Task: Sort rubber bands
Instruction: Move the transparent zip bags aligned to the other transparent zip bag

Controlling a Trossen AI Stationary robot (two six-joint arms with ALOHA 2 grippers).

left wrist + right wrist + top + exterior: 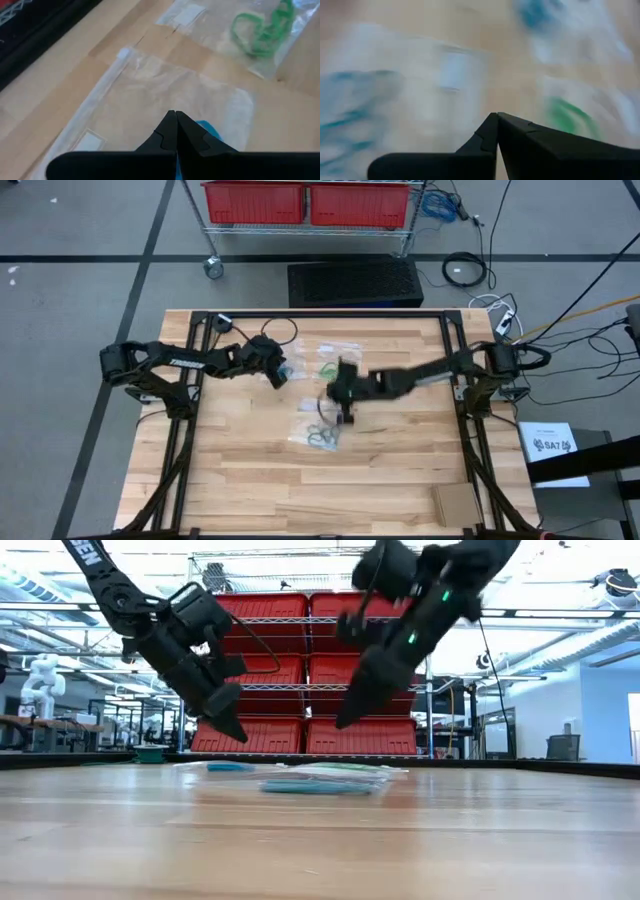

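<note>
- Left gripper (176, 116): fingers pressed together, empty, above a clear bag (170, 95).
- Right gripper (497, 116): closed, empty, raised mid-table.
- Rubber bands (322, 438): inside bags on the table (250, 480).

my view: light wood table (250, 480), clear plastic bags (322, 430) flat mid-table w/ rubber bands (325, 442) inside, cardboard piece (456, 502) near front-right corner
</note>
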